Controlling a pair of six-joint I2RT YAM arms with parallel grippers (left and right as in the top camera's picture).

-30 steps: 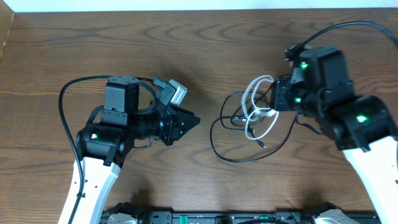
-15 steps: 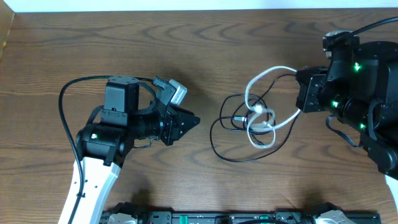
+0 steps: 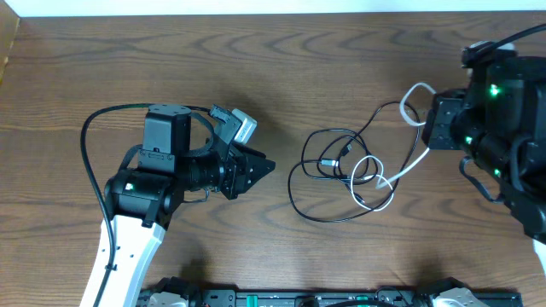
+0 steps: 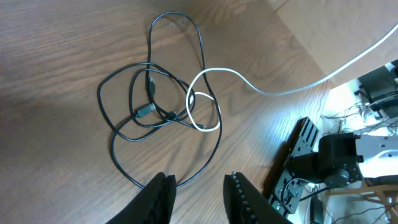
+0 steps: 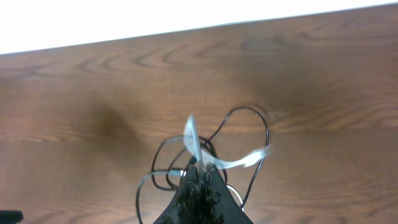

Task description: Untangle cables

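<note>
While right gripper (image 5: 200, 175) apparently pinches white cable (image 4: 217, 70), black cable (image 4: 174, 14) sprawls.

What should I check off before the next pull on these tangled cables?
1. Right gripper shut on the white cable: ok.
2. White cable clear of the black cable: not ok, its loop lies across the black loops.
3. Left gripper empty and open: ok.
4. Black cable anchored against dragging: not ok, it lies loose on the table.
5. Plug ends free of snags: cannot tell.
</note>
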